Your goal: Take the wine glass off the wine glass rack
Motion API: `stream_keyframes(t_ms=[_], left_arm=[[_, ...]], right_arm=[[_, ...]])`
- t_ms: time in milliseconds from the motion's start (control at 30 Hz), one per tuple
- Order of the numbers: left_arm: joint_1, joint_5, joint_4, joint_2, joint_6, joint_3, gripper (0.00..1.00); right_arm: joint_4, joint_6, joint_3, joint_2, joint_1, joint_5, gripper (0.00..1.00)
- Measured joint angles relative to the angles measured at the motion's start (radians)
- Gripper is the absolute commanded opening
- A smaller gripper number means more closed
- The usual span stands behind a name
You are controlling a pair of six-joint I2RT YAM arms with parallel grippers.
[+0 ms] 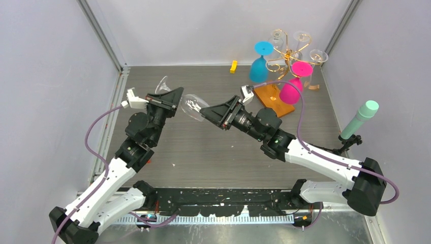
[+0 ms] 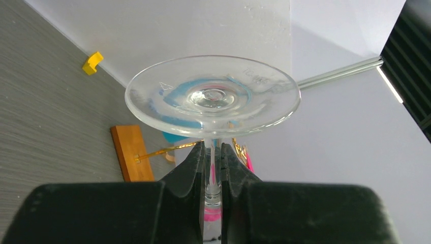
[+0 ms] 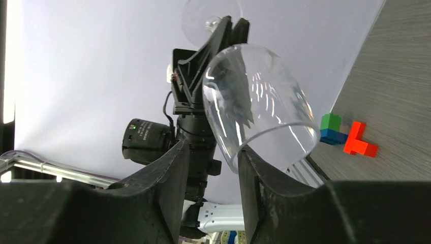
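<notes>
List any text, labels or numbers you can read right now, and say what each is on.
Nothing can be read.
Foot of the clear wine glass: faint embossed lettering and a small triangle mark, too faint to read.
Black housing on the left arm: white label print, too small to read.

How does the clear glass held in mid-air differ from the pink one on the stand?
The clear wine glass is see-through; the pink glass is coloured pink. The clear one lies sideways in the air, stem pinched by the left gripper; the pink one hangs foot-up on the wine glass rack. Both are stemmed glasses.
</notes>
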State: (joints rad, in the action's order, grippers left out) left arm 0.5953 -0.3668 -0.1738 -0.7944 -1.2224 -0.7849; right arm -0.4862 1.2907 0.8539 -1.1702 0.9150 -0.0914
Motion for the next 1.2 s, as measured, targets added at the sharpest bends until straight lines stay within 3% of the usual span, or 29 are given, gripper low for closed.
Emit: stream_keyframes(t_ms=[100,300,567,600,667,867,967,1200], left_arm=[[0.000,0.000,0.007,0.000,-0.027,0.008,0.00],[0.000,0.004,0.006,0.000,-0.063,0.019,0.00],[-0.005,-0.003,-0.012,0.018,-0.167,0.069,0.01],[-0.006,-0.004,-0.016,0.023,-0.187,0.076,0.05],[-0.006,-0.008,-0.024,0.035,-0.222,0.086,0.16],[-0.004,0.005,-0.031,0.062,-0.220,0.102,0.67],[-0.001,0.014,-0.027,0.085,-0.199,0.113,0.86],[-0.001,0.047,0.023,0.163,-0.106,0.139,0.97]], right_arm=[[0.000,-0.025,0.012,0.000,0.002,0.003,0.47],[-0.008,-0.043,0.023,-0.018,0.006,0.007,0.39],[-0.051,-0.064,0.029,-0.068,0.009,0.001,0.08],[-0.063,-0.070,0.030,-0.070,0.009,0.001,0.02],[-0.074,-0.083,0.041,-0.074,0.013,0.002,0.01],[0.001,-0.146,0.097,-0.074,0.018,0.033,0.00],[0.121,-0.204,0.141,-0.074,0.018,0.077,0.00],[0.515,-0.365,0.362,-0.108,0.018,0.199,0.00]])
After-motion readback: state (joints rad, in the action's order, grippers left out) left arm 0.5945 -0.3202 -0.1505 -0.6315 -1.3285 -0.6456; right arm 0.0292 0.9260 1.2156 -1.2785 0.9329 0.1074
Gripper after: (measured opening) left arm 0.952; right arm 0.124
